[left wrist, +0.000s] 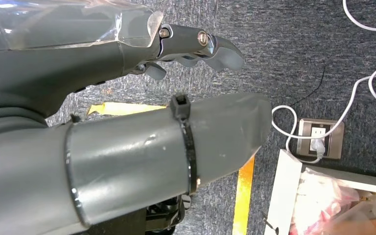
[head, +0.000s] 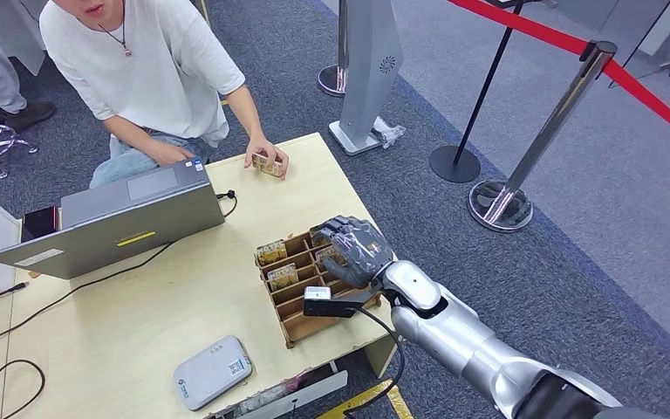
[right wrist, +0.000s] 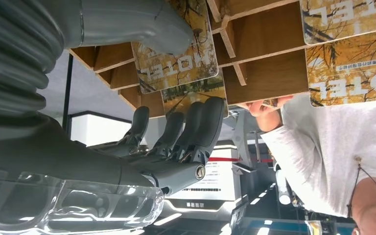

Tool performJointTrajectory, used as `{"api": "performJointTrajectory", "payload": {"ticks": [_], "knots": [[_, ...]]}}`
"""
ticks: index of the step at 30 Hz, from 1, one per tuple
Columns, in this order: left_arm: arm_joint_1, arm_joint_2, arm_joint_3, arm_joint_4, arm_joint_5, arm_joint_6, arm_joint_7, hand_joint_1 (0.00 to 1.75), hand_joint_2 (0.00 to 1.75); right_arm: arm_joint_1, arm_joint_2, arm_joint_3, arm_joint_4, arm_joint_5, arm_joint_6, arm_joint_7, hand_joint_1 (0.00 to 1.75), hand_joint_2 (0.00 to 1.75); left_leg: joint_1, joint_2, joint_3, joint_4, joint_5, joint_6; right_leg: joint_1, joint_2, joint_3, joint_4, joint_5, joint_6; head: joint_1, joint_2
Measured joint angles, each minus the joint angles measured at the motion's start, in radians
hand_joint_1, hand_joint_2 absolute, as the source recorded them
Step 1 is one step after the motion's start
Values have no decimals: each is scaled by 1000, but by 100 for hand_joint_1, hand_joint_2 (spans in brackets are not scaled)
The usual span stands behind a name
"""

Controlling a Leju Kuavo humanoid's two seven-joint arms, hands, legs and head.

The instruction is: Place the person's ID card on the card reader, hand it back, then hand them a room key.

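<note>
Light wooden table (head: 140, 305) at centre frame on grey carpet; red-rope stanchions (head: 523, 166) at upper right. Laptop (head: 122, 214) at left, card reader (head: 213, 372) at lower centre. Person (head: 148, 70) at upper left holds a card (head: 268, 163) at the table's far edge. Right hand (head: 353, 249) is over the wooden key rack (head: 301, 292), thumb (right wrist: 142, 24) and fingers (right wrist: 196, 122) closing on a room key card (right wrist: 181, 54) in its slot. Left hand (left wrist: 196, 46) hangs over the floor, fingers loosely curled, holding nothing.

A hotel reception mock-up: rope stanchions (head: 545, 144), a desk (head: 131, 323) with laptop (head: 122, 218) and key-card rack (head: 310, 292).
</note>
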Motion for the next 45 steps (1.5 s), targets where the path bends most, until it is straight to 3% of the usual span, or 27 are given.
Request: {"api": "performJointTrajectory", "payload": {"ticks": [22,24,27,29,45], "knots": [[1,0,0,0,3,0,-4,0,0,45,-1,-21,-35,23,-7,25,100,175,0,0,0,0,0,0,0,0,0,0,0,0,0,0],[1,0,1,0,3,0,-6,0,0,47,-1,-22,-36,24,-7,25,117,175,0,0,0,0,0,0,0,0,0,0,0,0,0,0],[1,0,1,0,3,0,-7,0,0,48,-1,-23,-36,24,-6,25,157,175,0,0,0,0,0,0,0,0,0,0,0,0,0,0],[1,0,1,0,3,0,-8,0,0,48,-1,-23,-37,25,-6,25,168,175,0,0,0,0,0,0,0,0,0,0,0,0,0,0],[1,0,2,0,3,0,-8,0,0,49,-1,-24,-47,43,-9,23,175,175,0,0,0,0,0,0,0,0,0,0,0,0,0,0]]}}
